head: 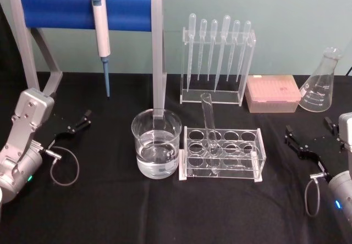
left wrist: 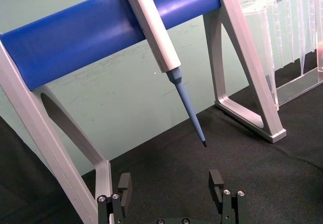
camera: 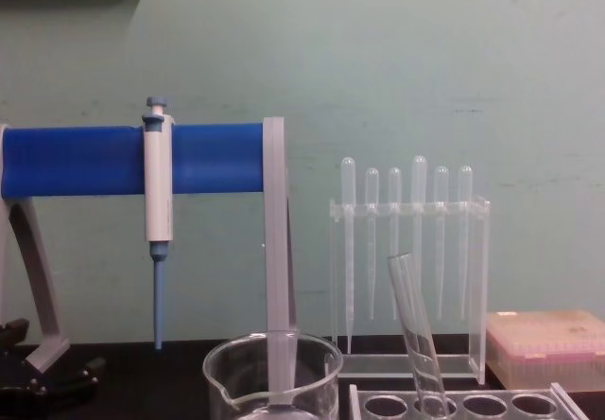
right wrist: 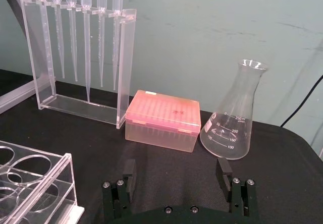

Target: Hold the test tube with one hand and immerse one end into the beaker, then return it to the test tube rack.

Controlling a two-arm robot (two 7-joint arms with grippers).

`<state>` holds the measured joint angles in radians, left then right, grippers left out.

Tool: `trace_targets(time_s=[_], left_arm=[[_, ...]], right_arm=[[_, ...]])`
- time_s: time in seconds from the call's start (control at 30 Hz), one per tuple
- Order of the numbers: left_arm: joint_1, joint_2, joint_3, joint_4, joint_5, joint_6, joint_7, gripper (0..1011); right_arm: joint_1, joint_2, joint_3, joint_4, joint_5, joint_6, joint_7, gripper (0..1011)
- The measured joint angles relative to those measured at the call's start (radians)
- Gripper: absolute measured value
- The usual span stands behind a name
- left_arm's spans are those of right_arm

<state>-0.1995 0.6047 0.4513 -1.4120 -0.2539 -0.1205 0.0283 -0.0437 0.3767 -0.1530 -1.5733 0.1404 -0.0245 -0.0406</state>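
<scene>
Both grippers spread and empty: left (head: 78, 122) near the table's left edge, right (head: 308, 139) near the right edge. Tube (head: 209, 124) leans in its rack (head: 221, 152) mid-table, rack touching the water-filled beaker (head: 157, 143). Risk, as I judge it: clear, slick glass slipping in a loose pinch, or the tilted tube catching the rack hole or beaker rim.

A: Setting?
B: Laboratory bench (head: 110, 216), black cover, pale green wall.
A: Evidence?
B: Pipette rack (head: 218, 62) upper centre; conical flask (head: 320, 84) upper right; beaker (head: 156, 143), test tube (head: 209, 124) in rack (head: 222, 153) centre; blue-barred stand (head: 82, 10) upper left.
</scene>
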Motion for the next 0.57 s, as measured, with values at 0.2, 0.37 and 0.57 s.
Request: trace_targets(time_s=[0.2, 0.37, 0.57], left_arm=[[0.0, 0.0, 0.0, 0.0, 0.0, 0.0, 0.0, 1000], [0.0, 0.0, 0.0, 0.0, 0.0, 0.0, 0.0, 1000], [0.0, 0.0, 0.0, 0.0, 0.0, 0.0, 0.0, 1000]], right_arm=[[0.001, 0.001, -0.001, -0.002, 0.003, 0.001, 0.002, 1002], [0.001, 0.001, -0.001, -0.002, 0.004, 0.002, 0.003, 1002], [0.001, 0.002, -0.001, -0.003, 0.005, 0.003, 0.004, 1002]])
